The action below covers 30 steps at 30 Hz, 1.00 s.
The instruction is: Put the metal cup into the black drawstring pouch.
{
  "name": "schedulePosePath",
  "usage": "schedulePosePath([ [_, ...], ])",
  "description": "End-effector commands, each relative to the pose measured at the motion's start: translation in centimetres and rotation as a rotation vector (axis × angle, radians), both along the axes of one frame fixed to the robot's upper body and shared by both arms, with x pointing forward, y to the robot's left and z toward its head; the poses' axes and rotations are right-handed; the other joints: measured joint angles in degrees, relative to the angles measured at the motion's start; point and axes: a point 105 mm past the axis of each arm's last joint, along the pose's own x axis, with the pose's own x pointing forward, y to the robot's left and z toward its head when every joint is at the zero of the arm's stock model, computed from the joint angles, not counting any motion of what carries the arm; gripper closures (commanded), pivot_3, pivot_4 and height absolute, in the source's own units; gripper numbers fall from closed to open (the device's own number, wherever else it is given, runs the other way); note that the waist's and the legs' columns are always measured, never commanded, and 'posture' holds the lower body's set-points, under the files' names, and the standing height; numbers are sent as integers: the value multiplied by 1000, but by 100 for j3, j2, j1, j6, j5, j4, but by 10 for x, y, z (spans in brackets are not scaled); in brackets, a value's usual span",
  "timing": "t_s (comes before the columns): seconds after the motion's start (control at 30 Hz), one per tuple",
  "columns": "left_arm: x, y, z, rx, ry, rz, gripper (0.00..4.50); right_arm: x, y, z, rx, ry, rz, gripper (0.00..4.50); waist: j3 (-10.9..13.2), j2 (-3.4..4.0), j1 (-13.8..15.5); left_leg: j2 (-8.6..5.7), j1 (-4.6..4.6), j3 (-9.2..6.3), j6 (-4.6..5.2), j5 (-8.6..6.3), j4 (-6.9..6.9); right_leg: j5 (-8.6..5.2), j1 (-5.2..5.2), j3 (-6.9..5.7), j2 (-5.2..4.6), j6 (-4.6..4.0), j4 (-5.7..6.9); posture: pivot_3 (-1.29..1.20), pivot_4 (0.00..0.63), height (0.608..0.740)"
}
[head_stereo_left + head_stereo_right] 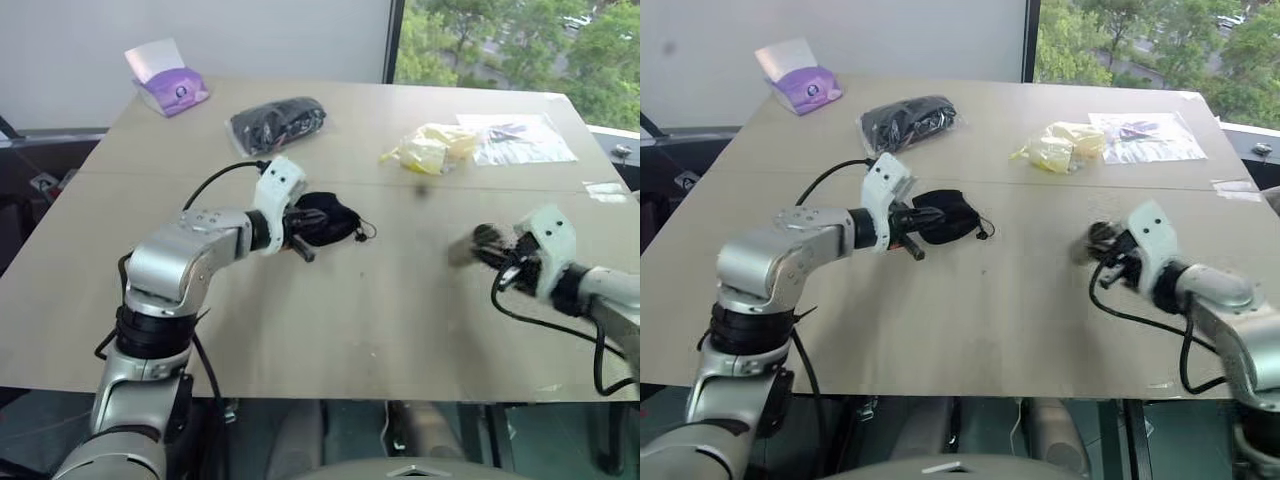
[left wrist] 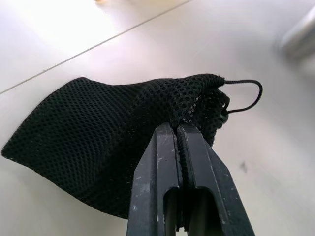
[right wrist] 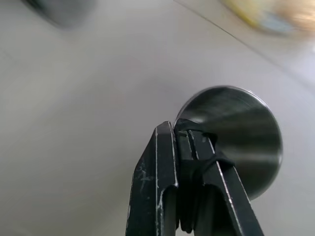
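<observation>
The black drawstring pouch (image 1: 327, 218) is mesh fabric, left of the table's middle, with its cord loop (image 2: 248, 96) trailing from the mouth. My left gripper (image 2: 176, 129) is shut on the gathered fabric at the pouch's mouth, and the pouch hangs from it toward the table. The metal cup (image 3: 236, 130) is shiny steel and shows one round end in the right wrist view. My right gripper (image 3: 179, 127) is shut on its edge. From the head the cup (image 1: 470, 245) looks blurred and points left toward the pouch, with a wide gap between them.
A purple tissue box (image 1: 168, 88) stands at the far left corner of the table. A black bundle in clear plastic (image 1: 278, 122) lies behind the pouch. A yellow packet (image 1: 430, 148) and a clear bag (image 1: 520, 138) lie at the far right.
</observation>
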Motion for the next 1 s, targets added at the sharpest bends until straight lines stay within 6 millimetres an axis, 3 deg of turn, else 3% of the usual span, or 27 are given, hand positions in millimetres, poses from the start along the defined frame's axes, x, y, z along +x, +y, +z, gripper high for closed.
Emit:
schedulePosePath([
  [0.03, 7, -7, 12, -41, 9, 31, 4500, -9, 23, 32, 213, -74, 15, 4464, 1, 3, 3, -2, -1, 0, 0, 0, -3, 0, -1, 0, -2, 0, -1, 0, 150, 740],
  [0.17, 12, -22, 8, -33, 38, 39, 4500, -4, 47, 36, 349, -60, 1, 4464, 1, 4, 8, -4, -13, -3, 0, 0, -4, 0, -8, -4, -5, 0, -6, 0, 150, 740],
  [0.27, 14, -24, 4, -10, 45, 58, 4500, -3, 61, 29, 294, -60, 10, 4464, 1, 6, -1, -6, -22, 1, -1, 0, -6, 0, -22, -1, -8, -1, -4, 0, 150, 740],
  [0.47, 4, -27, 2, -17, 100, -3, 4500, 2, 64, 28, 315, -57, 7, 4464, 0, 6, -3, -6, -23, 2, -1, 0, -13, 0, -30, -1, -6, -2, 0, 0, 150, 740],
  [0.77, -4, -48, 11, -182, 216, 8, 4500, 12, 73, 38, 440, -81, -36, 4464, 0, 6, -9, -6, -26, 4, -1, 0, -11, 0, -30, 1, -7, -1, -2, 0, 150, 740],
  [1.0, -4, -63, 12, -319, 290, 30, 4500, 20, 80, 23, 494, -44, -94, 4464, -1, 7, -12, -6, -25, 5, -1, 1, -14, 1, -33, 2, -8, -1, -1, 0, 150, 740],
])
